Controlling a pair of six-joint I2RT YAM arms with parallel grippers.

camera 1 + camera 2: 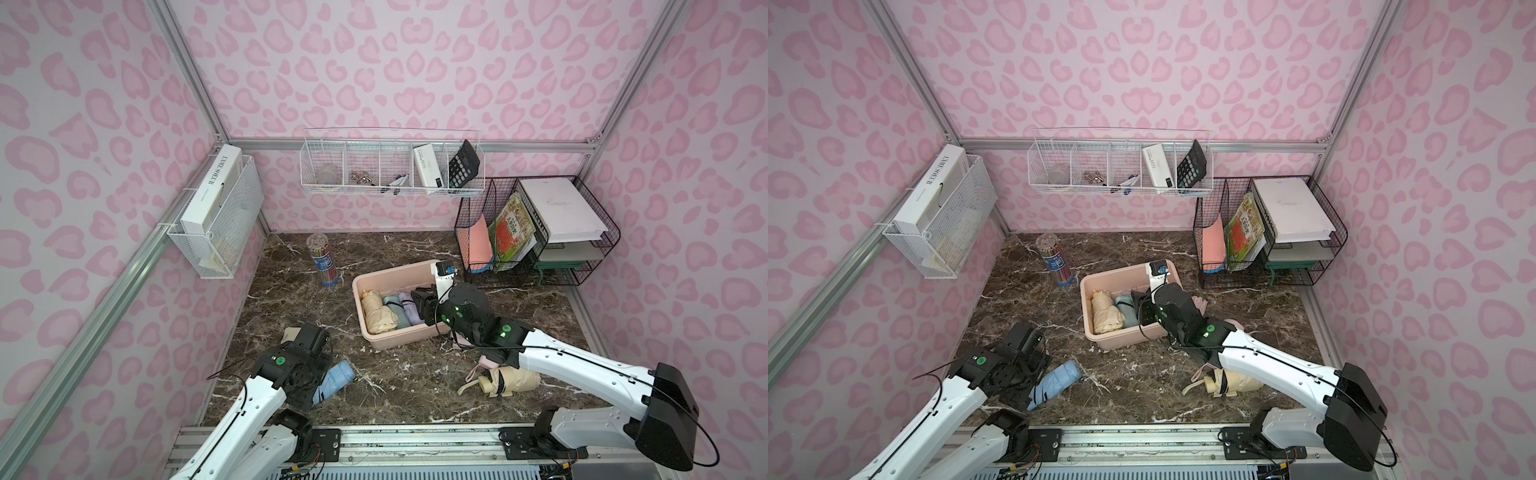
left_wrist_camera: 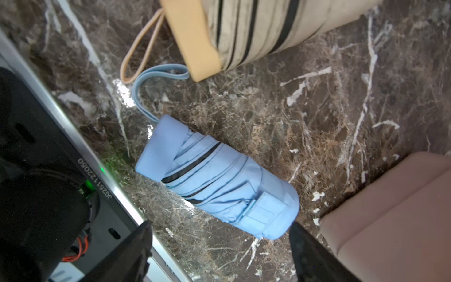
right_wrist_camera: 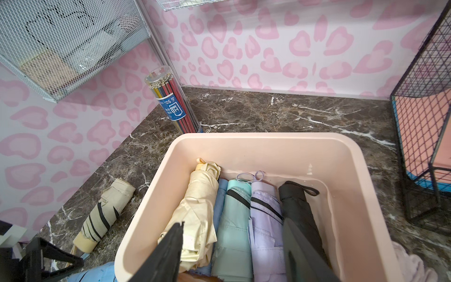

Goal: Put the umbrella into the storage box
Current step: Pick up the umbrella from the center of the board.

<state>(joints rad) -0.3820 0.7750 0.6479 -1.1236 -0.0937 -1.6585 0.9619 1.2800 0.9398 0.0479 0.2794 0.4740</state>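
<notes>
Marble top [image 1: 399, 370]: blue umbrella [image 1: 337, 380] nr storage box [image 1: 390, 341]; pencil tube [image 1: 326, 262] behind.

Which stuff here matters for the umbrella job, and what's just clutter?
Job: storage box; blue umbrella, left cream umbrella and right cream umbrella on the table; umbrellas already boxed.
Clutter: pencil tube, wire basket, calculator, black file rack, book.
</notes>
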